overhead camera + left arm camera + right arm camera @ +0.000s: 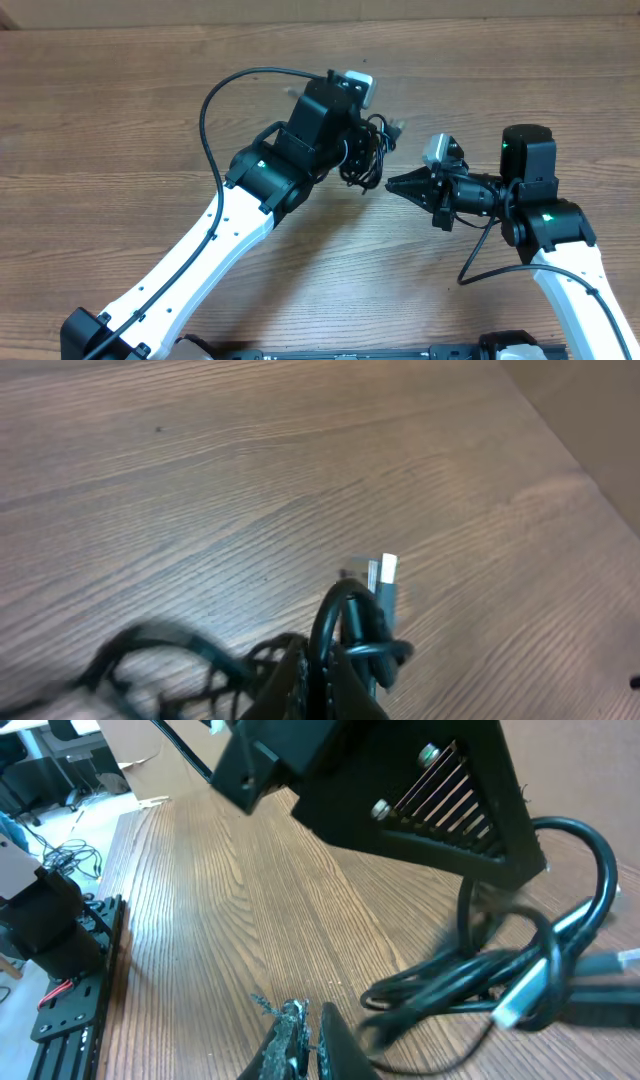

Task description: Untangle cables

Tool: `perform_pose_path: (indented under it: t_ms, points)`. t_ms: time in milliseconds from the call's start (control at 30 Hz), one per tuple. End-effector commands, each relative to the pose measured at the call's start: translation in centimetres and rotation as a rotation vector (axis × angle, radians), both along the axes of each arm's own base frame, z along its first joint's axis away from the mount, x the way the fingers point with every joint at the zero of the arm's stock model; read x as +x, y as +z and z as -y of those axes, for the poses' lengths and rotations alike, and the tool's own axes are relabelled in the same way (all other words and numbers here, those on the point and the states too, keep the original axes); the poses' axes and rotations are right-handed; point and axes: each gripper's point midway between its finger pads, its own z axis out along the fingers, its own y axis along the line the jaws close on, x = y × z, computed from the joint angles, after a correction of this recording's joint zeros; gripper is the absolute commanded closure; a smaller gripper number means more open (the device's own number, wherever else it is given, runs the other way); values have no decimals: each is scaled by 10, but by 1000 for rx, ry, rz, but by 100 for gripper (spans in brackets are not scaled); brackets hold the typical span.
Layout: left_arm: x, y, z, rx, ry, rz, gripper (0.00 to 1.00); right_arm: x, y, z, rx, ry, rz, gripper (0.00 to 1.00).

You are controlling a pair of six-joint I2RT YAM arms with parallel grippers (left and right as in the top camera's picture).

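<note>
- Pinching the cables (367, 160) between its dark fingers, the left tool (318, 688) holds a bunch of them over the middle of the tabletop (120, 110).
- The cables are thin, glossy black cords, round in section, twisted into tight loops and knots. In the left wrist view, one smooth loop arches up right out of the tool's grip.
- A flat, rectangular metal plug (388, 578) with a bright silvery end stands upright just beside that loop.
- In the right wrist view, the same bunch hangs as several overlapping strands under a black, wedge-shaped housing (440, 810), which has a ribbed grille and two screw heads.
- The right tool (392, 184) has its tapered fingers pressed together into a point with nothing between them. It is aimed at the bunch from just beside it, without touching.
- The tabletop is wood-grain laminate, grey-brown, with long wavy streaks and a soft matte sheen.
- Whether the lowest loops rest on the tabletop or hang free, I cannot tell.
</note>
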Motion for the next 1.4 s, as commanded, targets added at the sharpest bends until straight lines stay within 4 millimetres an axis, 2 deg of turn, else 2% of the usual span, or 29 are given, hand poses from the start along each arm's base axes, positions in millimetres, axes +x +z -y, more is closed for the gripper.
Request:
perform_pose_path:
  t_ms: [0, 67, 233, 300, 367, 400, 467, 600, 700, 800, 900, 1033, 1367]
  points:
    - [3, 24, -1, -69, 60, 15, 96, 1, 8, -3, 9, 13, 18, 96]
    - [1, 24, 1, -59, 33, 20, 96, 1, 7, -2, 6, 9, 19, 96]
    - [-16, 17, 11, 18, -161, 58, 96, 14, 1, 4, -49, -58, 42, 96]
    - [-24, 12, 12, 53, -228, 63, 96, 21, -2, 8, -77, -94, 60, 92]
    - [-30, 7, 12, 84, -281, 65, 96, 27, -2, 11, -96, -121, 79, 76]
    - [-33, 5, 12, 97, -303, 65, 96, 30, -1, 12, -102, -132, 92, 64]
    - [-38, 3, 13, 105, -339, 65, 96, 33, 2, 12, -100, -136, 115, 47]
    - [-41, 13, 24, 45, -385, 88, 96, 33, 0, 11, -98, -133, 109, 46]
    - [-46, 28, 37, -38, -441, 114, 96, 29, -6, 8, -86, -109, 62, 46]
    - [-43, 36, 40, -73, -430, 123, 96, 25, -14, 5, -71, -78, 3, 47]
    - [-35, 35, 36, -57, -378, 130, 96, 19, -18, 2, -49, -46, -42, 50]
    - [-14, 30, 19, -26, -193, 107, 96, 12, -14, -2, -16, -9, -57, 51]
    - [1, 25, 2, -36, -3, 53, 96, 10, -13, -2, -11, -3, -61, 54]
